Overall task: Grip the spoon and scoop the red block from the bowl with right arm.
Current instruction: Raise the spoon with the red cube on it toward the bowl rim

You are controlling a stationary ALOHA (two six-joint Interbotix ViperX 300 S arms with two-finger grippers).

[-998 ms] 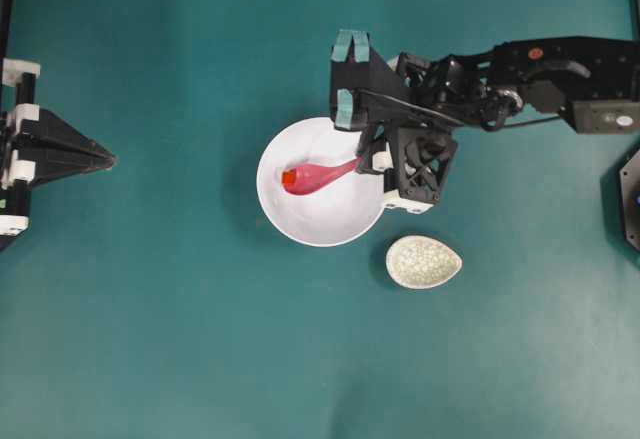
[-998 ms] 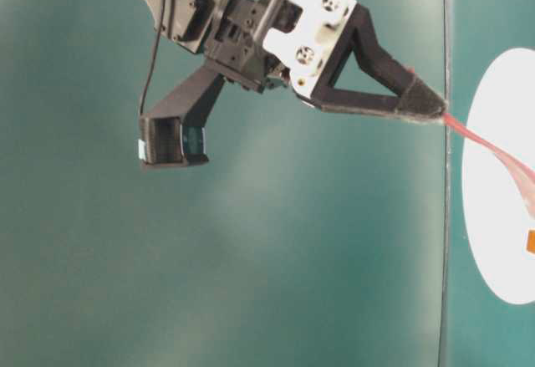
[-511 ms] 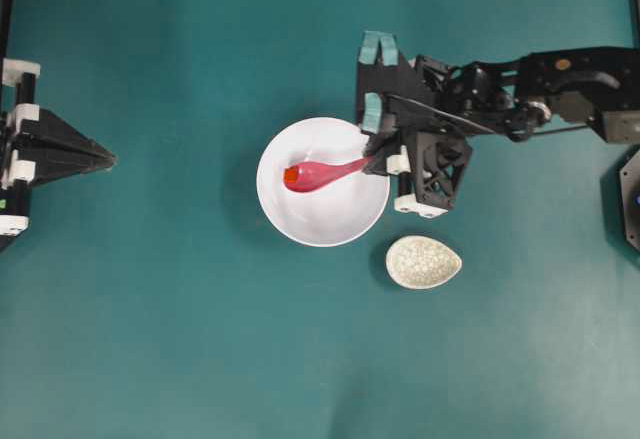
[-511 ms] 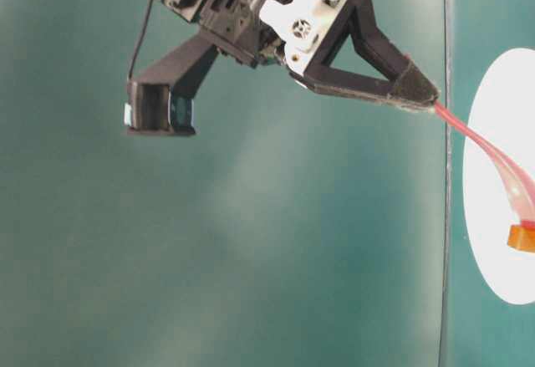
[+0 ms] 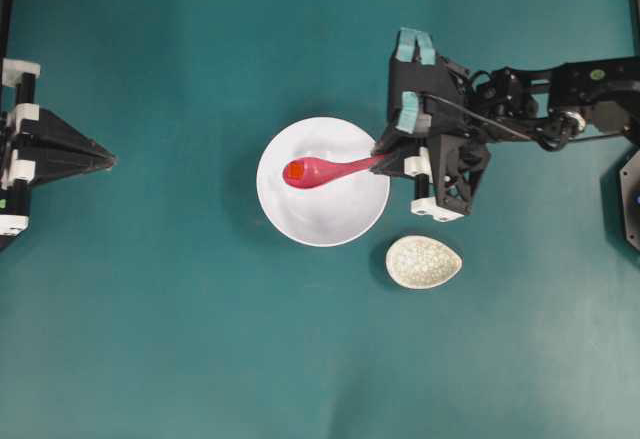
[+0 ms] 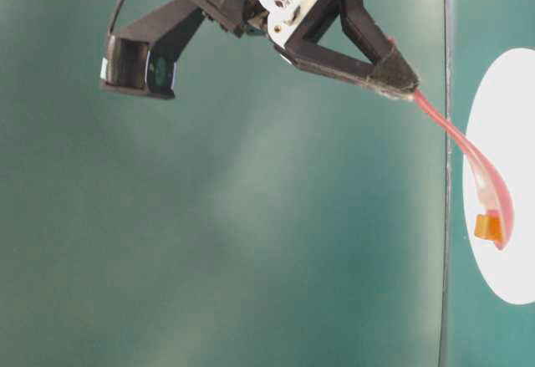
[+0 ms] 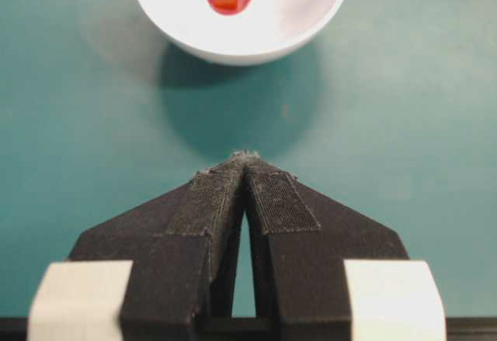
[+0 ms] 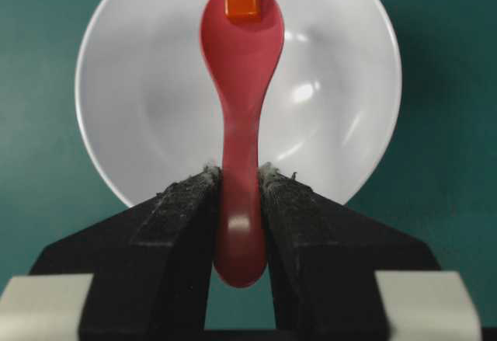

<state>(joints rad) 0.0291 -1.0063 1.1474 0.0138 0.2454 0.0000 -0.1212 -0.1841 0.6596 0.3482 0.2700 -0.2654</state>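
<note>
Since a second ago the right gripper (image 8: 241, 182), clamped on the spoon (image 8: 240, 69) handle, has pulled back and lifted, red block (image 8: 241, 1) now riding the scoop above the bowl (image 8: 342, 85) (scoop looks done); left gripper (image 7: 245, 172) closed, empty.

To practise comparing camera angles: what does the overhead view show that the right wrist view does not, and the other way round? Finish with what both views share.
Only the overhead view shows the left gripper parked far from the bowl, the speckled oval dish and the right arm's full reach. Only the right wrist view shows both pads pressing the spoon's handle from either side. Both show the right gripper holding the spoon, the red block sitting in its scoop, and the white bowl beneath.
</note>
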